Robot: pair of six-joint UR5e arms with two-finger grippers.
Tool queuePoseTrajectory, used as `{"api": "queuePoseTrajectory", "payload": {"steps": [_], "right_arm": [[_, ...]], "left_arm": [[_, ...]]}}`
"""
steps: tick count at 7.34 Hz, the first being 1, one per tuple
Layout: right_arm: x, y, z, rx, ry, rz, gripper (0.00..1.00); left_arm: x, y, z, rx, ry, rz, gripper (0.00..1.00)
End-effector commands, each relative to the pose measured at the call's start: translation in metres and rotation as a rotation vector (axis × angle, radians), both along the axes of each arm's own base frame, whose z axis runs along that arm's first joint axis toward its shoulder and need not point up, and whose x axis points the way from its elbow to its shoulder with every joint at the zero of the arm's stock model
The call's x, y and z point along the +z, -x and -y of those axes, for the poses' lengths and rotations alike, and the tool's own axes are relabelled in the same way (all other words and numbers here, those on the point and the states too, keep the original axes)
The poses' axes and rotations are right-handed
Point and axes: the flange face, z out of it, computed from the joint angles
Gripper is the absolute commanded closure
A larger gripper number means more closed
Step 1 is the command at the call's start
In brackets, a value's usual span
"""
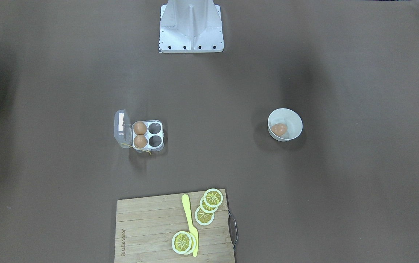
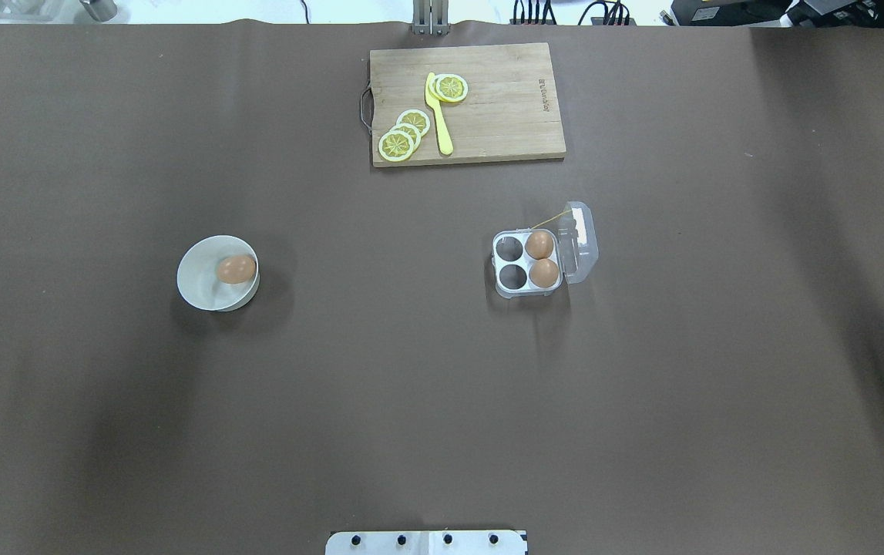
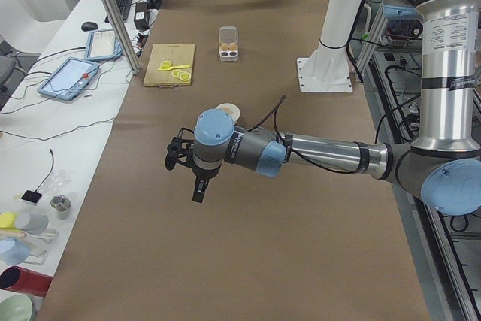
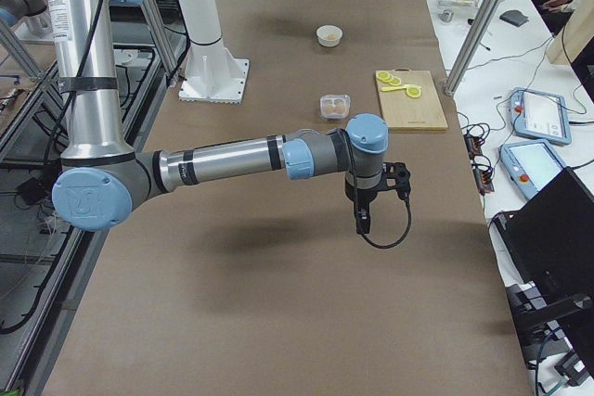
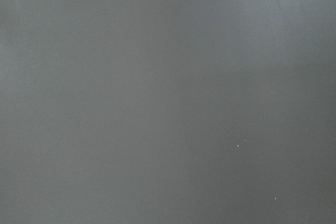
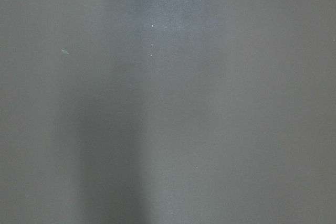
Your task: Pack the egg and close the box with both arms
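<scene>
Brown egg (image 2: 236,270) in white bowl (image 2: 193,287), overhead left-centre. Clear box (image 2: 528,264) right of centre, lid open, two cells filled. Wooden cutting board (image 2: 503,123) with lemon slices (image 2: 403,137) top centre. Only side views show my left pincer (image 3: 197,186) and right pincer (image 4: 363,220); apart or together, cannot tell.

Cutting board (image 1: 147,223) engraving, box (image 1: 154,141) lid label: both too small, unreadable.

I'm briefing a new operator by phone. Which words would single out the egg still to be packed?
From the wooden cutting board at the far edge, look toward the robot's left to the white bowl. The egg lies alone inside it; the other two brown eggs sit in the clear carton.
</scene>
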Motion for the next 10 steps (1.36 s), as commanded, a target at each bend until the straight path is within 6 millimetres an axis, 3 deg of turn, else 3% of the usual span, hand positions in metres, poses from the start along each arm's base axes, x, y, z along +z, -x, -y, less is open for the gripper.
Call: {"api": "queuePoseTrajectory", "payload": {"steps": [1,4,5,8,10], "right_arm": [[0.000,0.000,0.000,-0.001,0.001,-0.001,0.00],[0.002,0.001,0.001,-0.003,0.004,-0.001,0.00],[0.001,0.001,0.002,-0.003,0.002,-0.001,0.00],[0.002,0.001,0.002,-0.003,0.004,-0.001,0.00],[0.002,0.002,0.002,-0.004,0.004,-0.001,0.00]], "left_arm": [[-0.008,-0.001,0.000,0.005,-0.025,-0.008,0.01],[-0.017,-0.001,-0.001,0.007,-0.044,0.000,0.01],[-0.023,-0.001,-0.001,0.010,-0.058,-0.008,0.08],[-0.044,-0.005,-0.004,0.022,-0.092,-0.025,0.06],[-0.063,-0.013,0.008,0.043,-0.132,-0.041,0.05]]}}
